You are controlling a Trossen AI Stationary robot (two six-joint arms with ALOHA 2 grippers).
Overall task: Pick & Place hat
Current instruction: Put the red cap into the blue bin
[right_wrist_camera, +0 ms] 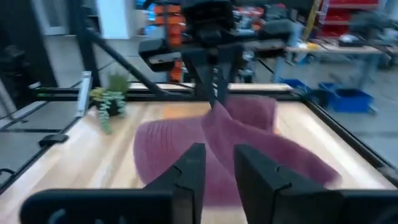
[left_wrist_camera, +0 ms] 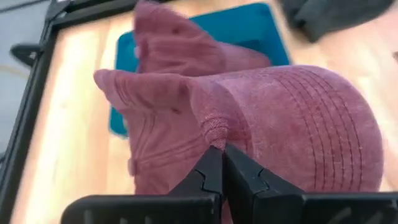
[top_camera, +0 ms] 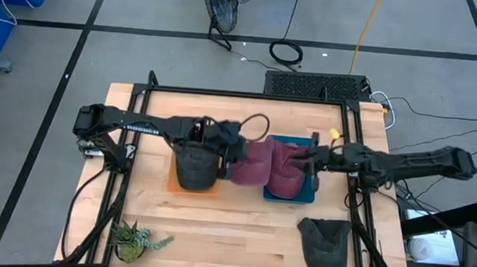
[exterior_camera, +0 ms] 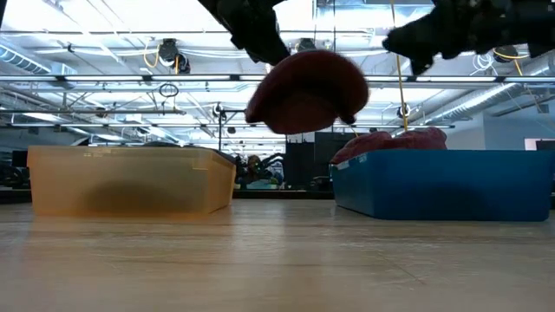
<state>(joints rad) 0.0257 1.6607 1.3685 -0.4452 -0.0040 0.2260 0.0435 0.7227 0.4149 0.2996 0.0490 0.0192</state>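
A maroon corduroy cap with a stitched crown [top_camera: 252, 162] hangs in the air between two bins, lifted clear of the wooden tabletop [top_camera: 240, 235]; in the low view it floats above the gap with nothing under it. The step in hand looks like a handover: the cap is out of the blue plastic bin [top_camera: 305, 197] and held up between the bins for the right end effector, so the next move calls for the right fingers to come to the cap and close on it as the left ones let go. The left end effector [left_wrist_camera: 219, 163] is pinched tight on a fold of the cap's fabric, its fingers together with cloth gathered between them. A second maroon cap [top_camera: 286, 172] lies in the blue bin, mounded above its rim. The right end effector [right_wrist_camera: 217, 163] hovers over that bin, close to the second cap, its fingers a narrow gap apart with nothing visibly between them. A dark grey cap [top_camera: 196, 166] lies in the orange bin below the left arm, and another dark grey cap [top_camera: 326, 245] lies on the tabletop nearer the front edge. A small green potted plant [top_camera: 132, 240] stands at the front left corner.
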